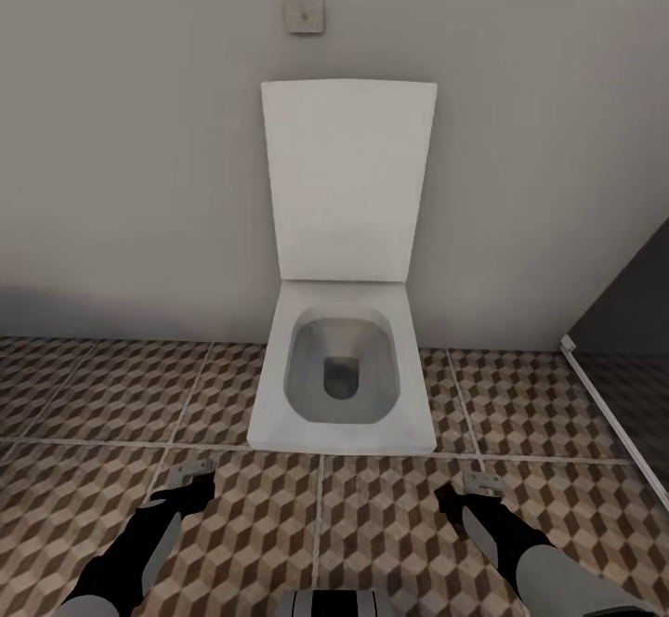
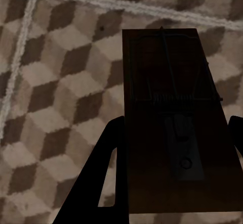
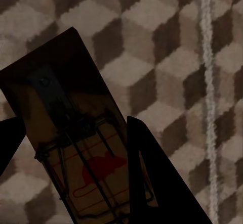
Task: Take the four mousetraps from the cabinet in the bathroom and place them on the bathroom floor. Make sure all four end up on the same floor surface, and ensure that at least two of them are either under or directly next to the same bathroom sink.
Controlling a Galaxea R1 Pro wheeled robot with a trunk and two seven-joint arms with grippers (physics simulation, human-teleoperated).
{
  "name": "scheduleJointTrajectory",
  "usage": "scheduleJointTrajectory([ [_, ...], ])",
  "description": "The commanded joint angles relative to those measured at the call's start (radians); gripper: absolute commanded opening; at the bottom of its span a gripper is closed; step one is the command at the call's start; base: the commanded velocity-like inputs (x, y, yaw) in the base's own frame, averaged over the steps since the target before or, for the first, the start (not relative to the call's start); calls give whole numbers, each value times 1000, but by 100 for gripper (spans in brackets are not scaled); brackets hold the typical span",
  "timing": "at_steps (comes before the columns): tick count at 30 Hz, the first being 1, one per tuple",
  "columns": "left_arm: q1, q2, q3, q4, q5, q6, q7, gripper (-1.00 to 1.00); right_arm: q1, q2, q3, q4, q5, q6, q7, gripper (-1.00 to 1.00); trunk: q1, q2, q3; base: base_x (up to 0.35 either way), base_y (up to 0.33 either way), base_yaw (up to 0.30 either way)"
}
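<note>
White toilet [image 1: 342, 385] ahead, lid up, cube-patterned bathroom floor [image 1: 390, 524]

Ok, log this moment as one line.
place: facing toilet on tiled floor | left gripper: holds mousetrap | right gripper: holds second mousetrap | sink: not seen | next: find sink

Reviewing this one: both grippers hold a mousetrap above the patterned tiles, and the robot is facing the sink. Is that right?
Not quite: the head view shows the robot facing a toilet, lid up, not the sink. The rest holds: left gripper and right gripper each hold a mousetrap above the tiles.
</note>
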Motion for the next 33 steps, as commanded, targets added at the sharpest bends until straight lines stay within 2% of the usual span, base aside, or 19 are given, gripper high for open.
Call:
scheduleJointTrajectory([
  [1, 0, 0, -1, -2, 9, 5, 7, -100, 0, -1, 9, -3, -10, 6, -6, -100, 0, 0, -1, 0, -25, 0],
  [8, 0, 1, 1, -2, 10, 5, 7, -100, 0, 0, 9, -3, -9, 6, -6, -100, 0, 0, -1, 0, -156, 0],
  [16, 0, 2, 1, -2, 11, 5, 7, -100, 0, -2, 9, -3, -9, 6, -6, -100, 0, 0, -1, 22, -26, 0],
  [33, 0, 3, 4, -2, 11, 5, 7, -100, 0, -4, 1, -3, -9, 6, -7, -100, 0, 0, -1, 261, 162, 0],
])
